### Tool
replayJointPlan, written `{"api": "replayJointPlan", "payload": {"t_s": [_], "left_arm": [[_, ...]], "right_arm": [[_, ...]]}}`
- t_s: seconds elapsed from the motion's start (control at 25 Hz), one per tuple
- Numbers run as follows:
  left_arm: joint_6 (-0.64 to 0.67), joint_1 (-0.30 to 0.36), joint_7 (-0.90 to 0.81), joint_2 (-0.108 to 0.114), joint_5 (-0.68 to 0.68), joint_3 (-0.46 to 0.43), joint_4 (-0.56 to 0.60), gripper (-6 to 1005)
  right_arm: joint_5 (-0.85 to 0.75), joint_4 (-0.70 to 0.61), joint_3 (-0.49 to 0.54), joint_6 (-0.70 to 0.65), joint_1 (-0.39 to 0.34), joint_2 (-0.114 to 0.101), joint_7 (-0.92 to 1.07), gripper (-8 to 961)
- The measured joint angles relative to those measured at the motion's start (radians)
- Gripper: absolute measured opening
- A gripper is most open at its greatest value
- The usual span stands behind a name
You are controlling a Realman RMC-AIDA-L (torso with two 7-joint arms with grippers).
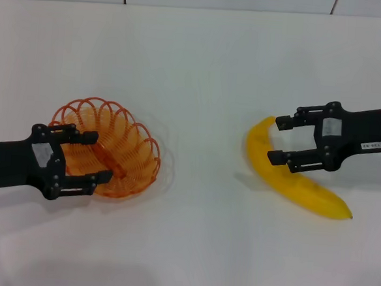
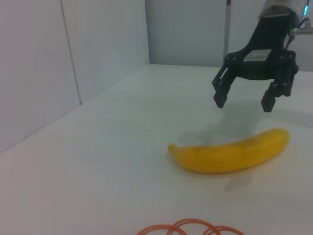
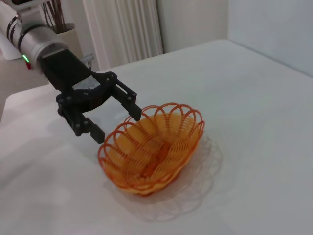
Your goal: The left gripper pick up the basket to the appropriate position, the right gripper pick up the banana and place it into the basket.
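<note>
The orange wire basket (image 1: 135, 143) sits on the white table at the left, with nothing in it. My left gripper (image 1: 102, 156) is open at the basket's left rim, both fingertips over the inside. In the right wrist view the left gripper (image 3: 117, 126) hangs just above the rim of the basket (image 3: 156, 147) and holds nothing. The yellow banana (image 1: 299, 183) lies on the table at the right. My right gripper (image 1: 275, 140) is open over its upper end. The left wrist view shows the right gripper (image 2: 243, 104) hovering clear above the banana (image 2: 230, 154).
The white table (image 1: 196, 248) runs back to a wall seam at the far edge. A strip of the basket rim (image 2: 190, 227) shows in the left wrist view. Beyond the table's end, the right wrist view shows a radiator (image 3: 122, 29).
</note>
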Motion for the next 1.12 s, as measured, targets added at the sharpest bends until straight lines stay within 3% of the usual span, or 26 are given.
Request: {"api": "replayJointPlan", "payload": {"t_s": [0.4, 0.84, 1.12], "left_arm": [[0.000, 0.002, 0.003, 0.000, -0.008, -0.005, 0.000, 755], [-0.001, -0.007, -0.056, 0.000, -0.021, -0.021, 0.007, 754], [-0.002, -0.070, -0.291, 0.006, -0.017, -0.143, 0.046, 755]], "right_arm": [[0.001, 0.001, 0.181, -0.064, -0.030, 0.004, -0.061, 757], [-0.001, 0.001, 0.180, -0.056, -0.034, 0.007, -0.062, 758], [-0.043, 0.000, 0.183, -0.053, -0.024, 0.018, -0.062, 758]]}}
